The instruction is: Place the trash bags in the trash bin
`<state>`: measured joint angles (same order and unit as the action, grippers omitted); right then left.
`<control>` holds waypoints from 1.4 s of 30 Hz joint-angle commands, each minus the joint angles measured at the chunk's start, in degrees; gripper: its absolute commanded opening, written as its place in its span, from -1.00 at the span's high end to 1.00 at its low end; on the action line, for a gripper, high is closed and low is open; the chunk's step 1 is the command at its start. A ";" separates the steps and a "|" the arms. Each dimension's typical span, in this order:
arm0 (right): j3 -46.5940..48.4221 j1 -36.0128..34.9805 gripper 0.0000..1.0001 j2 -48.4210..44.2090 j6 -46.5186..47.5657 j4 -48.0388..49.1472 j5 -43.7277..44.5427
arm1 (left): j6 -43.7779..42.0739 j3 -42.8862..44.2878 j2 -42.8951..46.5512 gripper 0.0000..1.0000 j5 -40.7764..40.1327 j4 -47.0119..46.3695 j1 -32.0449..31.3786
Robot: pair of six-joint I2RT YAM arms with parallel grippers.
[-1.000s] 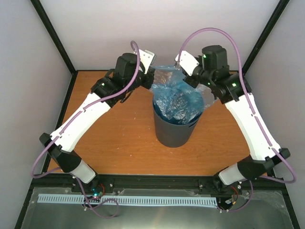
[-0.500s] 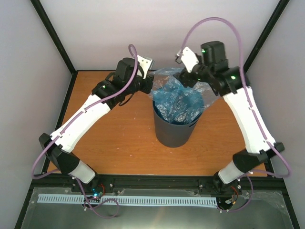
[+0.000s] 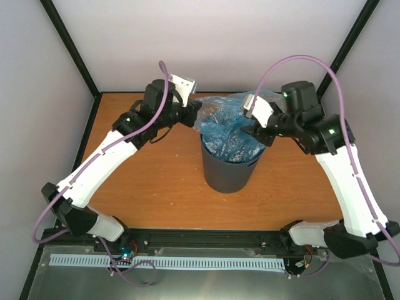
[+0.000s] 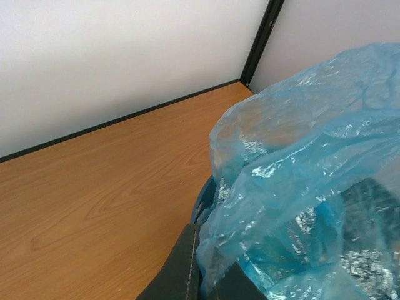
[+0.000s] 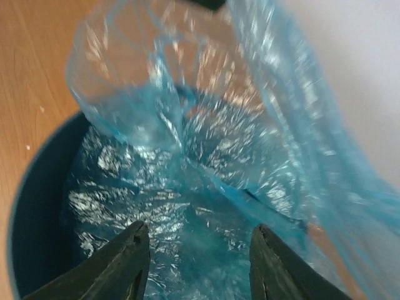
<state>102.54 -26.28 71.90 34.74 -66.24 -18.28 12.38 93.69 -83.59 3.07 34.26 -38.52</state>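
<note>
A dark grey trash bin (image 3: 229, 172) is seen standing upright near the middle of the wooden worktop (image 3: 156, 184). A light-blue, see-through trash bag (image 3: 229, 125) is set in its mouth. The lower part of the bag is sunk inside the bin, while the wrinkled upper part is bunched above the rim and spills a little past it on the far side and to the right.

The left gripper (image 3: 199, 115) is held at the left side of the bin's rim. In the left wrist view, its dark fingers (image 4: 182, 269) are pressed together at the bottom of the picture, and a fold of the bag's edge is pinched between them. From there the plastic is raised in a glossy sheet over the bin.

The right gripper (image 3: 252, 127) is placed over the right side of the opening. In the right wrist view, the right gripper (image 5: 200, 231) is pointed down into the bin, its two fingers (image 5: 128, 256) are spread apart, and nothing is gripped between them. The crumpled bag lies below the gap, and a loose flap of it is lifted beyond the fingertips. The bin's dark rim (image 5: 25, 206) can be made out at the left of that view.
</note>
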 commanded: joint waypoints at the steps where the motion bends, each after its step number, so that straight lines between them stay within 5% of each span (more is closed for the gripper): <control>1: -1.30 0.28 0.08 3.00 6.41 -1.97 1.48 | 1.61 1.29 2.82 0.99 2.78 -2.27 0.29; 10: -0.17 0.27 -0.25 8.95 10.21 3.93 11.24 | 1.28 1.41 4.18 0.99 2.29 -1.74 0.33; 17: 0.97 0.27 -0.31 12.16 11.95 5.15 12.24 | 1.23 1.77 4.48 0.99 2.21 -1.17 0.29; 22: 4.21 0.27 -0.11 15.24 12.24 3.24 10.87 | 1.15 2.04 4.67 0.99 1.92 -0.80 0.29; 30: 11.65 0.22 0.90 18.17 13.11 -5.80 5.02 | 1.34 1.28 3.39 0.99 1.77 -0.99 0.29; 42: 1.98 -6.44 0.94 4.28 8.83 -13.72 -6.41 | 3.32 -2.21 4.81 0.99 4.85 -1.58 0.29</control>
<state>110.02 -29.65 80.86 46.02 -76.23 -19.55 14.31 92.71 -80.49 5.74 33.39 -38.50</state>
